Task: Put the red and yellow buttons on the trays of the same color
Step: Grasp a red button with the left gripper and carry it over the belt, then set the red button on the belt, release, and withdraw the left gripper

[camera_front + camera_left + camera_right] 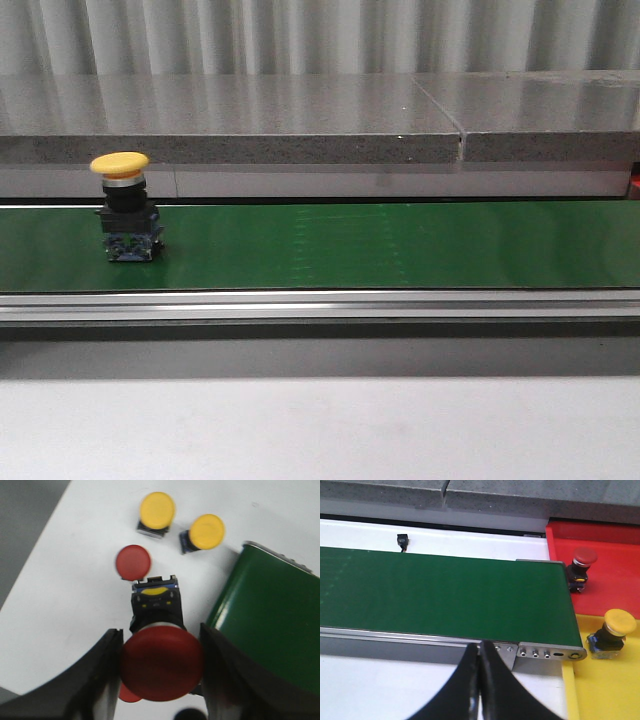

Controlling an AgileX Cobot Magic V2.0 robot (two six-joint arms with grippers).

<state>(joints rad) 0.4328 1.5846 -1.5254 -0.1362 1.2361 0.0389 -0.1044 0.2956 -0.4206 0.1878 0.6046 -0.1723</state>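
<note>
1. Left pincer [161, 667] is clamped on a big red mushroom button [161, 662], the red cap squeezed between both black fingers [102, 675], its black and yellow body sticking out ahead of the fingertips.
2. Just past that held button, on the white table [65, 595], sits another red button [133, 561], a little to one side of the pincer's line.
3. Farther out from the left pincer, two yellow buttons: one [157, 511] straight beyond the loose red one, the other [206, 531] beside it, nearer the rounded end of the green conveyor belt [270, 615].
4. That belt end lies right alongside one finger of the left pincer, close but apart.
5. A sliver of red shows under the held cap, by the finger; I cannot tell what it is.
6. Right pincer [480, 680]: fingers pressed together, tips meeting, nothing between them.
7. It hangs just short of the conveyor's metal side rail [420, 645], with the belt spreading out beyond the tips.
8. Off to the side of the right pincer, past the belt end, a red tray [615, 580] carries a red button [581, 567], upright.
9. Closer to the pincer, a yellow tray [610, 690] holds a yellow button [612, 632], upright too.
10. Front camera: one yellow button [124, 205] stands on the belt, and neither pincer shows there.
</note>
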